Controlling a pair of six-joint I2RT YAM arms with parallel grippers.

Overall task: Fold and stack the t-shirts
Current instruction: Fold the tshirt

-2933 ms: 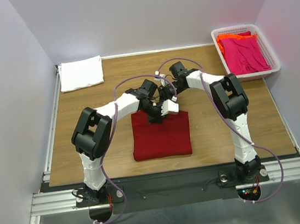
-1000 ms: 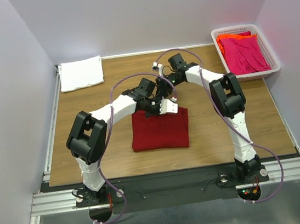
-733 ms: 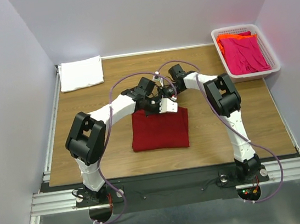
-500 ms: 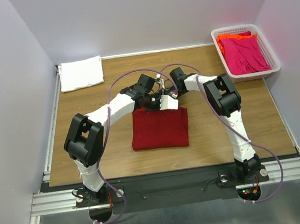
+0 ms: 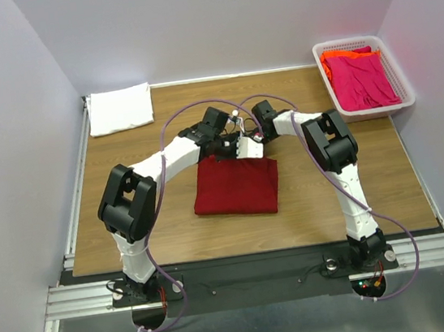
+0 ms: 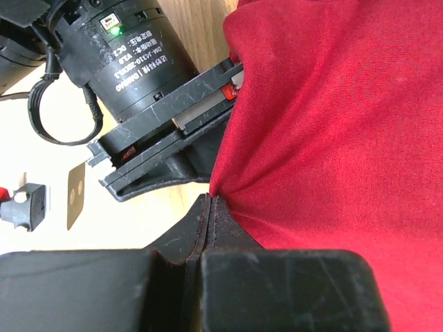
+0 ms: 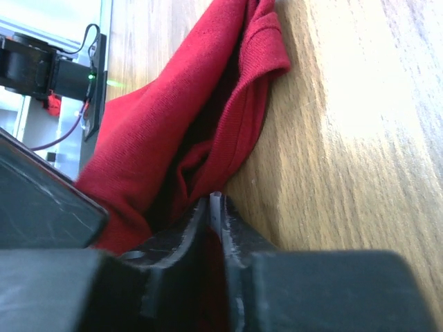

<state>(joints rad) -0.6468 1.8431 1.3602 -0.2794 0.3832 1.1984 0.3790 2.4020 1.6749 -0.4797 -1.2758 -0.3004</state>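
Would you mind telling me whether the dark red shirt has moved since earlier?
Yes: the dark red shirt has slid away from the near edge of the table.

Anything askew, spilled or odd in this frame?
The red shirt lies slightly skewed to the table, and its far edge is bunched and lifted where both pairs of jaws pinch it. Nothing looks spilled or damaged.

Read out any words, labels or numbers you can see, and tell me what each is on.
"DM-J4310": white print, upside down, on the black motor housing in the left wrist view; a guess, the rest is too small to read.
No text on the dark red t-shirt, white t-shirt or basket.
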